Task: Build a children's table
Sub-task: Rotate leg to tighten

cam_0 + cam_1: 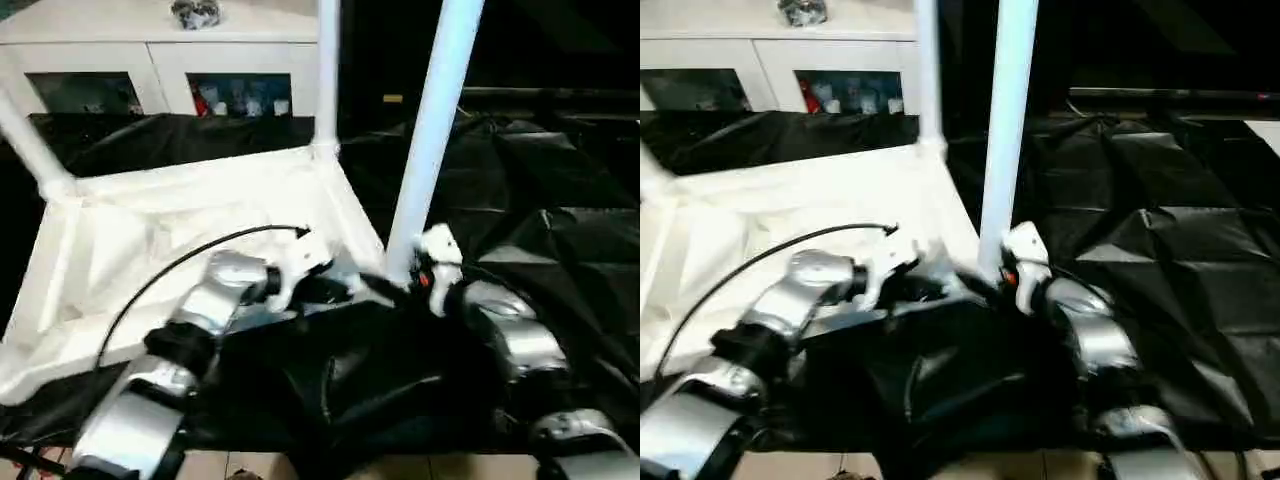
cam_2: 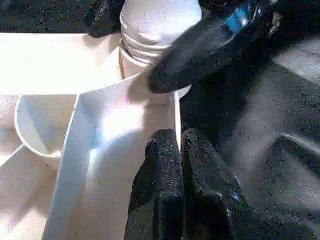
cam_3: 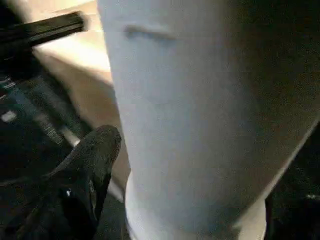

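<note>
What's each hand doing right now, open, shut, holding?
Left hand: shut, holding the tabletop rim between its fingertips.
Right hand: closed on the table leg at its corner socket.

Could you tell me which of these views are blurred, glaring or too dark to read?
Head views: soft all over, the black sheet swallowing detail, the tabletop washed out. Left wrist view: the white rim glares, and the right gripper's finger at the leg's base is smeared. Right wrist view: the leg fills the frame, out of focus.
</note>
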### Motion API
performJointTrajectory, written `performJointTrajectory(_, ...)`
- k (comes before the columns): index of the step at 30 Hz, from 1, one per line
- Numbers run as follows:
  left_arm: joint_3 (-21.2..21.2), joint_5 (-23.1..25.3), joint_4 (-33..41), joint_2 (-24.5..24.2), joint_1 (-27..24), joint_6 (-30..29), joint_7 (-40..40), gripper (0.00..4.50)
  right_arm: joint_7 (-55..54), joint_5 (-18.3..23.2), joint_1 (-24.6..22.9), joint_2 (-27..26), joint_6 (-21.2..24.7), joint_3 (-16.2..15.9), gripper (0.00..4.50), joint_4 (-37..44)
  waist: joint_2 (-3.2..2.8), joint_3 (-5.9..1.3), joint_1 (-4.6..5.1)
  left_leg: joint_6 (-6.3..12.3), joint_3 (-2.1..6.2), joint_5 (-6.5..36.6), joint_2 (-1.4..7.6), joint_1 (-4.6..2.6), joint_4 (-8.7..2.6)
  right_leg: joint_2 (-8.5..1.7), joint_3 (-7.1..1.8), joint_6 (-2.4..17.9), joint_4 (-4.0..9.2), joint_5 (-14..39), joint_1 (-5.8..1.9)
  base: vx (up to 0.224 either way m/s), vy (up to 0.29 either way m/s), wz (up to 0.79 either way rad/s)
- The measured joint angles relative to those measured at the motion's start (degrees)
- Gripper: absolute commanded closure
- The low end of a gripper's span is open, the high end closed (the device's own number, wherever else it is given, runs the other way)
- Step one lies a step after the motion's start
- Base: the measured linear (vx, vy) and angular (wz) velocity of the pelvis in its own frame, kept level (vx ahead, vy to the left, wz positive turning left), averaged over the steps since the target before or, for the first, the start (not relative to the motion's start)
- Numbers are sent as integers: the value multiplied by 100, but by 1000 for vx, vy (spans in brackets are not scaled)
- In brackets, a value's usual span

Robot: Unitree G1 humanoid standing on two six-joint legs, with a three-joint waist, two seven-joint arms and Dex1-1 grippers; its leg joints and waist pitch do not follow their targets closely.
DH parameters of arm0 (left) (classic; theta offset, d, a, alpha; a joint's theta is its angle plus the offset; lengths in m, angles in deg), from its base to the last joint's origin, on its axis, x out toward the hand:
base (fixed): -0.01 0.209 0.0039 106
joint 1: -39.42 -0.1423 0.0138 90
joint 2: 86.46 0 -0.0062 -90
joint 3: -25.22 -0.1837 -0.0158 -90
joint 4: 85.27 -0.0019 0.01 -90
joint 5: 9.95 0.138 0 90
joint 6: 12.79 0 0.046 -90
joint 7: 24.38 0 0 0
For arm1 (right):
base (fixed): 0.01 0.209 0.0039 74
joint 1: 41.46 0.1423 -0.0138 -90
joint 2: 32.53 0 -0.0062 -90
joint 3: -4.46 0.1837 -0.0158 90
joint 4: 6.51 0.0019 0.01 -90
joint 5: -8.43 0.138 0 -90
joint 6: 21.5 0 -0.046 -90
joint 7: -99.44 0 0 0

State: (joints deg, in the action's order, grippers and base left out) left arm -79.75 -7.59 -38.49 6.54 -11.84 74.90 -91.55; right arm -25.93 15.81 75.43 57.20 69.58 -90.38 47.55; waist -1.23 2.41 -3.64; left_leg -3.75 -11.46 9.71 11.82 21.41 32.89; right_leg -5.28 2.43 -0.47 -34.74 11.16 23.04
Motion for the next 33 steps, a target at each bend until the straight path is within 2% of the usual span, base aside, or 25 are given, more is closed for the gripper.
performJointTrajectory(3, -64, -80, 67, -198, -49, 80, -462, 450, 746, 177, -63, 221, 158, -160, 70, 182, 14, 9, -29, 0, 0, 0, 2, 1, 2, 0, 1, 1, -4, -1, 0, 0, 0, 0)
performJointTrajectory(7, -127, -145, 80, -420, -61, 115, -961, 450, 1429, 353, -68, 360, 350, -314, 106, 269, 21, 13, -113, 0, 0, 0, 3, 0, 6, 0, 0, 4, -6, -2, -1, 0, 0, 0)
performJointTrajectory(9, -128, -148, 83, -459, -61, 127, -1078, 450, 1542, 386, -67, 355, 374, -346, 120, 269, 22, 14, -146, 0, -2, 0, 3, 0, 8, -1, -1, 4, -7, -2, -1, 0, 0, 0)
performJointTrajectory(15, -129, -159, 82, -457, -61, 144, -1177, 450, 1600, 413, -67, 355, 510, -352, 166, 318, 27, 17, -153, 0, -2, 0, 3, 1, 8, -1, -1, 4, -7, -2, 0, 0, 0, 0)
performJointTrajectory(19, -118, -159, 72, -404, -60, 110, -1047, 450, 1513, 423, -76, 311, 559, -322, 176, 328, 26, 17, -169, 0, -2, 0, 2, 1, 8, -2, 0, 4, -7, -2, -1, 0, 0, 0)
performJointTrajectory(23, -31, -126, -56, -235, -19, 45, -483, 450, 741, 355, -58, 130, 510, -100, 178, 174, 24, 16, -149, -1, -2, -1, 1, -7, 10, -4, -2, 13, -13, -8, -5, 0, 0, 0)
performJointTrajectory(29, 151, 90, -390, 278, 219, -200, 918, 450, -1506, 150, 406, -518, 496, 362, 178, -501, 22, 14, 17, -11, 1, -6, -6, -27, 7, -4, -13, 16, -12, -11, -12, 0, 0, 0)
performJointTrajectory(33, 220, 134, -427, 542, 264, -383, 1478, 450, -2341, 83, 541, -724, 483, 494, 178, -663, 3, 1, 26, -11, 2, -6, -7, -30, 2, -3, -11, 17, -12, -11, -17, 0, 0, 0)
